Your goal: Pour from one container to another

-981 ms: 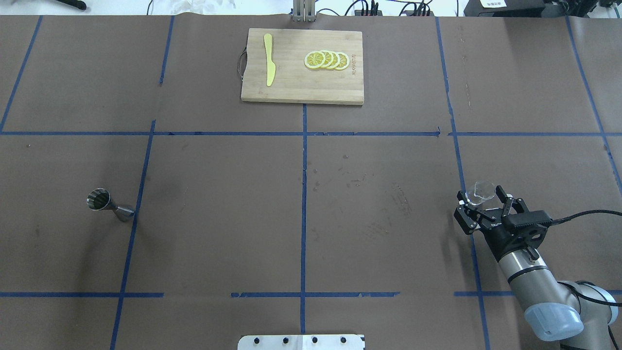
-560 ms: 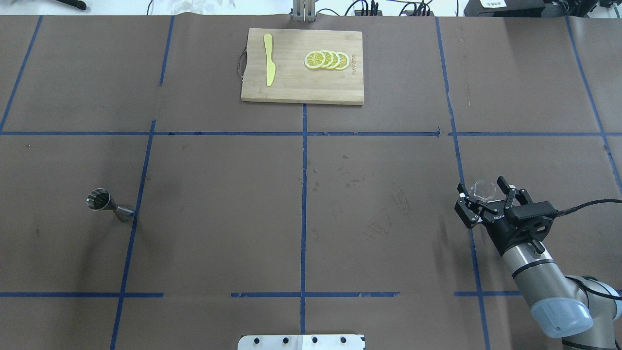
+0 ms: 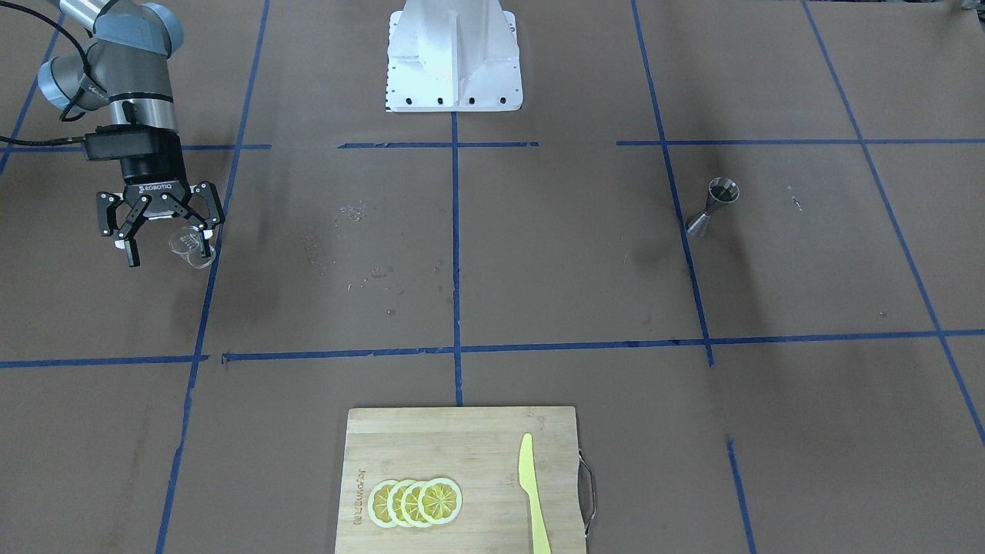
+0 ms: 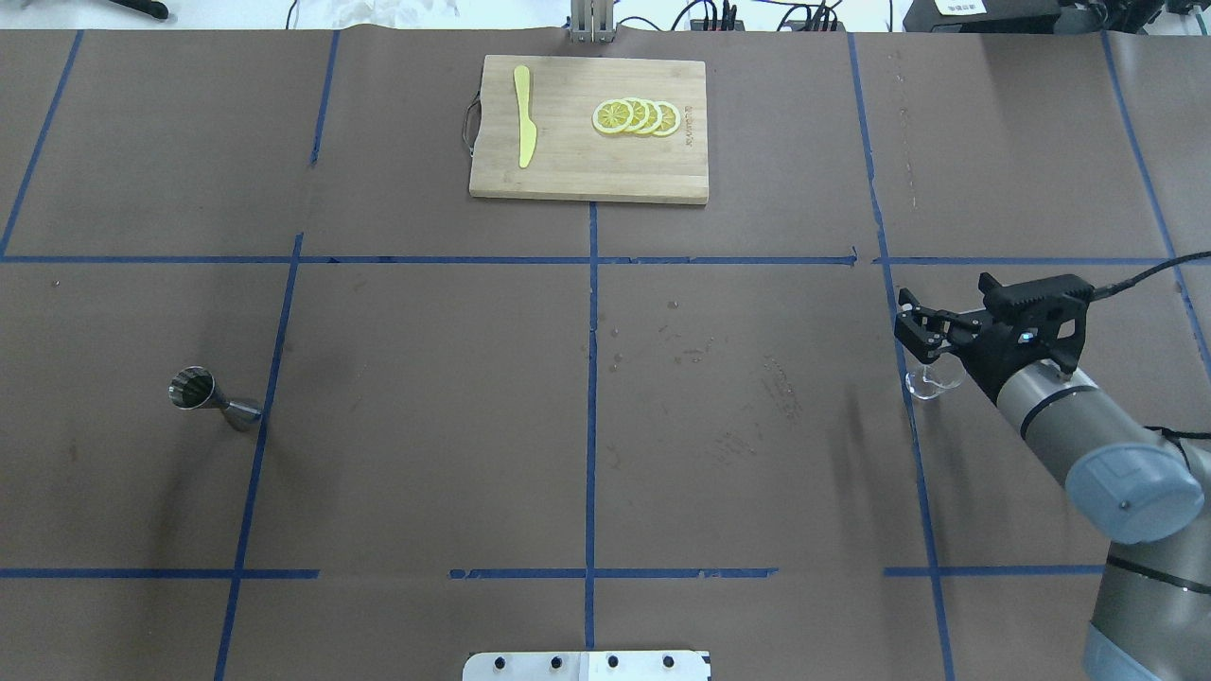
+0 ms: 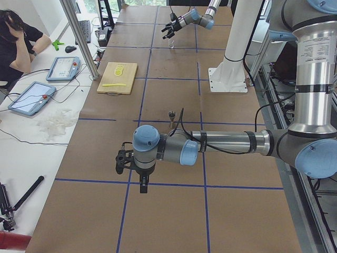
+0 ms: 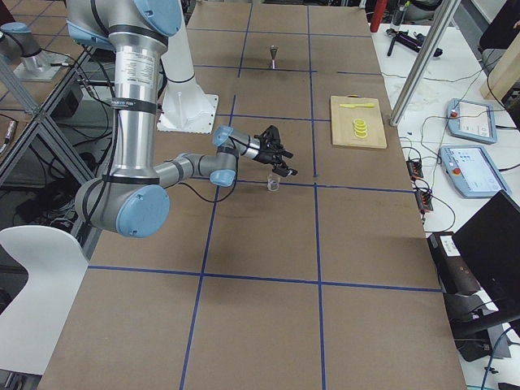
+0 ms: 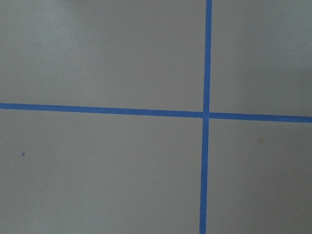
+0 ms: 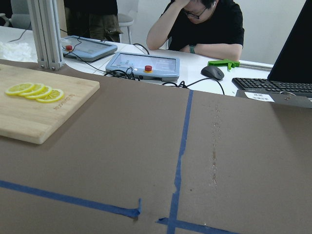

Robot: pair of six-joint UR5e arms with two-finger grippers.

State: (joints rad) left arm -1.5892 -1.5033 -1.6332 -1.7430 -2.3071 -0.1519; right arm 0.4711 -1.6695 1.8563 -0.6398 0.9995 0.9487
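Jaws of the right gripper (image 3: 170, 252) stand spread wide; the left gripper's (image 5: 130, 176) jaws cannot be judged. Silvery hourglass jigger (image 4: 213, 400) stands upright, well apart. Small, clear, round glass cup (image 4: 931, 383) sits on the table (image 4: 426, 426) just beneath the right gripper.

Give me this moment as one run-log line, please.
stage: pre-grasp | right gripper: open over glass cup, no grip | glass cup: upright on table | jigger: standing far off, untouched | left gripper: state unclear

Bright even light, soft shadows, sharp focus
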